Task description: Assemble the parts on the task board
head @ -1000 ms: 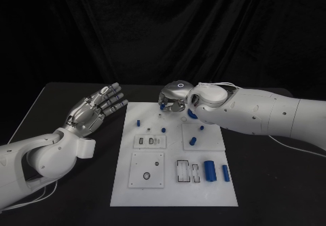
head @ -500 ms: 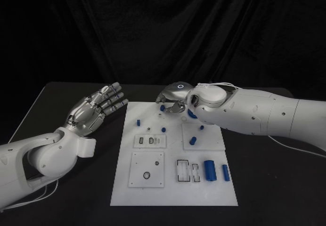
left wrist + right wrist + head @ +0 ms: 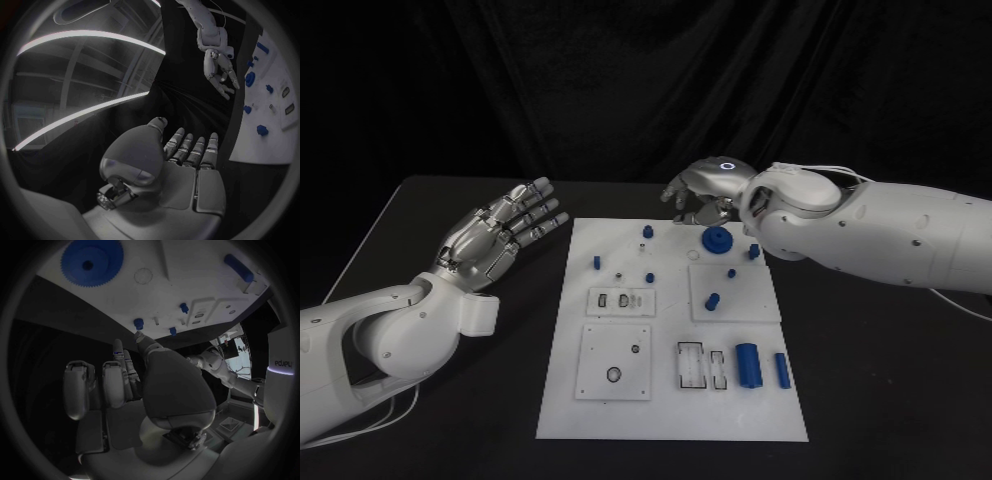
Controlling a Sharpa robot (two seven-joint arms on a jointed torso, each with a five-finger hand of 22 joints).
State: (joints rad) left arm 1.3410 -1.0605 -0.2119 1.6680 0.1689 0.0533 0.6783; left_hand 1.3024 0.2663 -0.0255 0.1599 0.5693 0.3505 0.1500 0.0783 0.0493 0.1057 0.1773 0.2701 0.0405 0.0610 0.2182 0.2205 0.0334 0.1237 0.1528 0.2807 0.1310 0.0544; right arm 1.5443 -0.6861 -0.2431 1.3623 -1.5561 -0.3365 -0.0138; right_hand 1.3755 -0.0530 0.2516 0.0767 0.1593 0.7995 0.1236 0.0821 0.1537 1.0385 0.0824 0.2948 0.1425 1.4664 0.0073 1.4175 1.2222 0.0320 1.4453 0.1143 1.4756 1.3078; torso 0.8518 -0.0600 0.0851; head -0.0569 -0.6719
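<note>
The right hand [image 3: 708, 192] hangs empty, fingers loosely apart, just beyond the task board's [image 3: 672, 420] far edge. The blue gear [image 3: 718, 239] lies flat just below its fingertips, nearer it than the open left hand [image 3: 502, 232].

head: looks down | wrists: behind hands | shared: task board [image 3: 669, 400]

table [image 3: 444, 215]: black, matte, its far edge ran just ahead of the backdrop, bare surface showed along both side edges | backdrop [image 3: 589, 90]: black cloth hung in folds behind the far edge | cable [image 3: 956, 305]: thin and pale, lay on the table near its right edge
</note>
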